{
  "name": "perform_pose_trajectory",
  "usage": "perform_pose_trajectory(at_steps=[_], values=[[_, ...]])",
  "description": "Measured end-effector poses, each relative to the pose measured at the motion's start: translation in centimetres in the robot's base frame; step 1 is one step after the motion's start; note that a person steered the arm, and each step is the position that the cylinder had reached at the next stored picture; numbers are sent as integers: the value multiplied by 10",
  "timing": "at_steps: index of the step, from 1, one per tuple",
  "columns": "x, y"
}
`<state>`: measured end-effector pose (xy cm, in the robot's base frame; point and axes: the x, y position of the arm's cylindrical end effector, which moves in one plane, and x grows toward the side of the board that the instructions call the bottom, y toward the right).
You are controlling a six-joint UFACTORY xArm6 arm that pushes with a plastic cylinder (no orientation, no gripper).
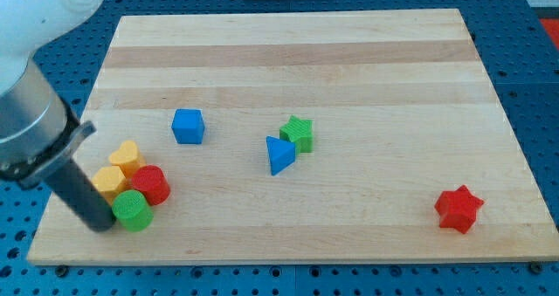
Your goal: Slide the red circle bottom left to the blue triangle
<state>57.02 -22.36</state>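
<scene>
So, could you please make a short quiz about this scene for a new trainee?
1. True or false: the red circle touches the green circle.
2. Which block sits right beside the blue triangle? A) blue cube B) green star C) red star
3. Fill in: my tip stands at the view's ____ side of the green circle.

Key
1. True; they sit together in the cluster with the yellow heart and the yellow block.
2. B; the green star is against its upper right.
3. Left; the tip is close beside the green circle.
</scene>
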Motion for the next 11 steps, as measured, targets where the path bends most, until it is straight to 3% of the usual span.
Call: perform_pose_trajectory(at_steps=[1,3,6,11], values=[[-37,4],[-40,4],[-38,111],[-32,111]])
